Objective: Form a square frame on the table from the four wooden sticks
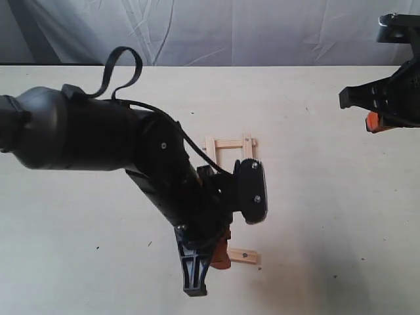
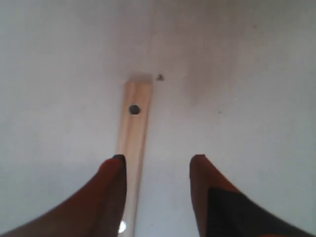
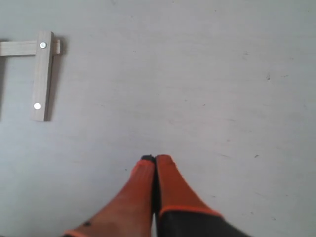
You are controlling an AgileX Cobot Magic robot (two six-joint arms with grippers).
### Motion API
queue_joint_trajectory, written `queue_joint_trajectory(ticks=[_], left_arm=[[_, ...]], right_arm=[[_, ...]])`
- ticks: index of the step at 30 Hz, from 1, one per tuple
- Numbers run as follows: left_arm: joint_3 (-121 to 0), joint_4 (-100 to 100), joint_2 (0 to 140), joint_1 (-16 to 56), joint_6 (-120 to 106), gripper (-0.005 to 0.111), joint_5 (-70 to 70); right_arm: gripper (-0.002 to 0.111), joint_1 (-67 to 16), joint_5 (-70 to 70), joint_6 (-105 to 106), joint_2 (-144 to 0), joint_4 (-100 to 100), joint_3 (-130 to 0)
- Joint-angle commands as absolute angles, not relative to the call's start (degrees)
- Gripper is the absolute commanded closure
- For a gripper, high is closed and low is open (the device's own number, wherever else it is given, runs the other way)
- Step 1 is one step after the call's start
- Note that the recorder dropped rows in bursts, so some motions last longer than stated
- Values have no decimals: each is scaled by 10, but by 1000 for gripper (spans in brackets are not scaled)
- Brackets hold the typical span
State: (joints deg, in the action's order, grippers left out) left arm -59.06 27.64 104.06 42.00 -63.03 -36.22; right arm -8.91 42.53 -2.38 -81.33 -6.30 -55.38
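Sticks numbered four on the table (image 1: 328,216): three in a partial frame (image 1: 230,143), one loose stick (image 1: 244,256) beside my left gripper (image 2: 158,163), fingers parted; my right gripper (image 3: 155,159) was pinched together, empty.

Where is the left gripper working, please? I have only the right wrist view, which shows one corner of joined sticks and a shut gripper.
Observer: The left gripper is open over a lone stick that lies apart from the joined ones. The stick sits by one finger, not centred between them.
Operator: Thank you. How many sticks are joined?
Observer: The exterior view shows three sticks joined in a U shape. The left arm hides its lower part.
Operator: Which type is the lone stick?
Observer: It has a dark hole near the end that shows.
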Motion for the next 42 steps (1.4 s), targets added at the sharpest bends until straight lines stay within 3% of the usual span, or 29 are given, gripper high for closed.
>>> queue_joint_trajectory(ticks=[1, 19, 22, 26, 30, 42], left_arm=[[-594, 303, 1071, 423, -679, 65, -360], [-595, 238, 1108, 423, -666, 66, -304], [-595, 223, 1109, 423, -666, 76, -312], [-595, 215, 1109, 423, -658, 106, -314], [-611, 186, 1102, 423, -632, 106, -323], [-854, 52, 1150, 375, -504, 107, -359]], right_arm=[[108, -86, 419, -13, -811, -70, -552], [108, -86, 415, 5, -811, -95, -552], [108, -86, 414, 5, -811, -95, -552], [108, -86, 410, 5, -811, -95, -552], [108, -86, 407, 5, -811, -95, -552], [108, -86, 388, 5, -808, -95, -552]])
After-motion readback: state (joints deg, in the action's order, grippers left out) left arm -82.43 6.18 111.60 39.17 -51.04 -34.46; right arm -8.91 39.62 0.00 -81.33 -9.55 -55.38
